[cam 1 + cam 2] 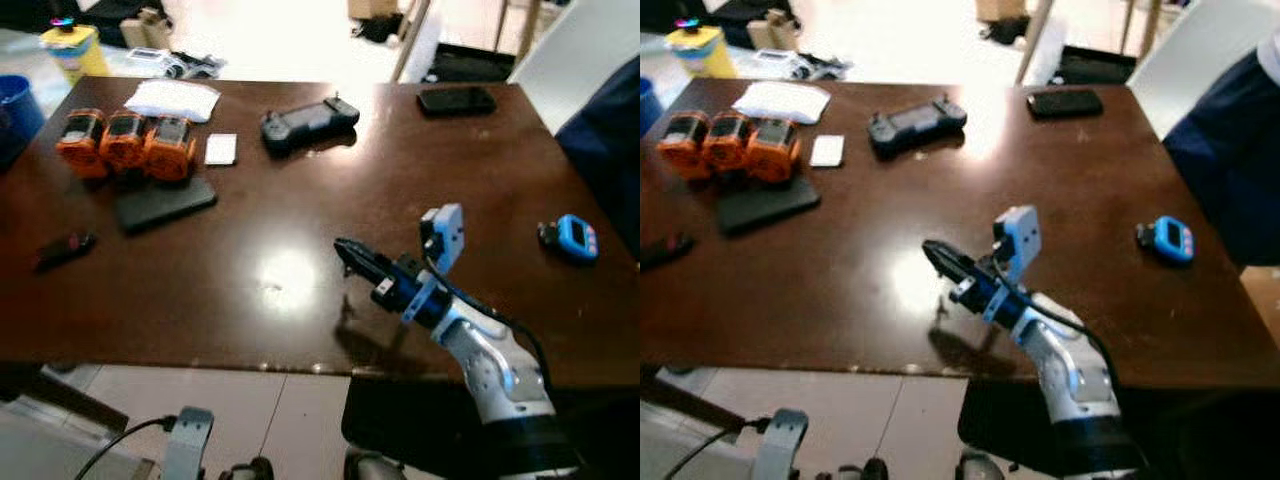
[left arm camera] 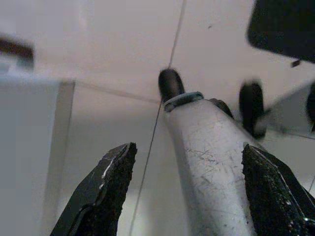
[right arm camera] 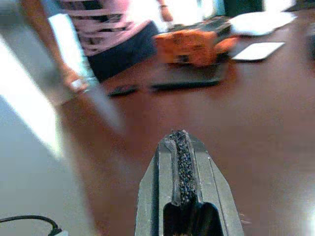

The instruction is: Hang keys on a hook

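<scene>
Left eye view: the right gripper (image 1: 345,250) reaches out over the near edge of the dark brown tabletop (image 1: 300,200), its two black fingers pressed flat together with a small dark thing, likely the keys, hanging from them. In the right wrist view the pads (image 3: 181,147) meet along one seam, pointing toward the far left corner of the tabletop. Held low and level over bare wood, the arm looks poised to travel, not to pick.

The left gripper (image 2: 182,196) hangs below the tabletop, fingers spread wide over pale floor tiles and a grey chair leg (image 2: 206,162) with black castors; it seems idle.

No keys or hook can be made out with any certainty. The nearest candidate for the keys is the small dark thing at the right gripper's fingertips; a small blue object with a dark attachment (image 1: 570,237) lies near the right edge, too small to tell. So the task appears to be under way, the keys likely already held in the right gripper.

At the far left corner sit three orange battery packs (image 1: 125,143) in a row, touching a black slab (image 1: 163,203). A black handheld controller (image 1: 308,122) and a black phone (image 1: 456,100) lie along the far edge. A person in a striped top (image 3: 103,29) stands beyond the table's left side.
</scene>
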Controlling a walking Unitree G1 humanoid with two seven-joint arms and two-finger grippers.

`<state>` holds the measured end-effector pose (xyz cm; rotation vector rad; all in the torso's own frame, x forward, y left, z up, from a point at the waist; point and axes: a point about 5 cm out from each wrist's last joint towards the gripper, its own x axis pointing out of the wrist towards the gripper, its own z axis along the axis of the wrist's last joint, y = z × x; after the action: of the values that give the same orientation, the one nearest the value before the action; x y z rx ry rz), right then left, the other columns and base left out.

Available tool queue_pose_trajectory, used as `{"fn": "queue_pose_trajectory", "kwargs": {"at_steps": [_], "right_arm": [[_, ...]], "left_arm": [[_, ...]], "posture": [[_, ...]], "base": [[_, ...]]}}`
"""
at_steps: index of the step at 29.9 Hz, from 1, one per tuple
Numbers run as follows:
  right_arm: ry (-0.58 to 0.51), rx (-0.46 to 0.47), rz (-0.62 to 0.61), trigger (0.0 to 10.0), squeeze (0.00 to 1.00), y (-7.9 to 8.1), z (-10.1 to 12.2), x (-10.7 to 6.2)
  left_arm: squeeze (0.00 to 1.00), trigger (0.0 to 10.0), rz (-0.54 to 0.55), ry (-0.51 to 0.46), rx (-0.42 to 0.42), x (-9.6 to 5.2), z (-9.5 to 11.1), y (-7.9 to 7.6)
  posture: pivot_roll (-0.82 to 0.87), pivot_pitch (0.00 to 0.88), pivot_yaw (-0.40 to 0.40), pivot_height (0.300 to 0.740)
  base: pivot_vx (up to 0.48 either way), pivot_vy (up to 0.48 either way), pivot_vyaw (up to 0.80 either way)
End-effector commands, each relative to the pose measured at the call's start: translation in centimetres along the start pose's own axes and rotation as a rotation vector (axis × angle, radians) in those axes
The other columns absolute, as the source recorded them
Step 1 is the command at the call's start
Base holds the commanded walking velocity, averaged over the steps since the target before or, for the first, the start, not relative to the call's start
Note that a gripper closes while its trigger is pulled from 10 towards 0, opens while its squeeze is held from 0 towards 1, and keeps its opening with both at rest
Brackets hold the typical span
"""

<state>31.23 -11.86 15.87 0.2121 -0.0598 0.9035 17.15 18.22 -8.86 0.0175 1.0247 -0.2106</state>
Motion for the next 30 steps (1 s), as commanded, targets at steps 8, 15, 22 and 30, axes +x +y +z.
{"fn": "queue_pose_trajectory", "kwargs": {"at_steps": [8, 15, 22, 30], "right_arm": [[-0.048, 0.011, 0.001, 0.0, 0.0, 0.5, 0.0, 0.0], [-0.081, -0.017, 0.002, 0.0, 0.0, 0.8, 0.3, 0.3], [-0.122, -0.024, 0.03, 0.0, 0.0, 1.1, 0.9, 0.7], [-0.143, -0.018, 0.032, 0.0, 0.0, 0.9, 1.4, 0.7]], "left_arm": [[0.0, 10.0, -0.011, 0.073, 0.0, -0.2, -2.0, -0.3], [0.0, 10.0, -0.013, 0.073, -0.014, -0.3, -2.2, -0.2], [0.0, 10.0, -0.028, 0.022, -0.069, -0.5, -1.8, 0.3], [0.0, 10.0, -0.026, 0.014, -0.103, -0.7, -2.0, 1.0]], "posture": [[-0.11, 0.074, 0.085, 0.74], [-0.1, 0.084, 0.086, 0.74], [-0.09, 0.089, 0.086, 0.74], [-0.07, 0.092, 0.088, 0.74]], "base": [[-0.389, 0.0, 0.0], [-0.26, 0.0, 0.22], [0.0, 0.0, 0.77], [0.0, 0.0, 0.75]]}}
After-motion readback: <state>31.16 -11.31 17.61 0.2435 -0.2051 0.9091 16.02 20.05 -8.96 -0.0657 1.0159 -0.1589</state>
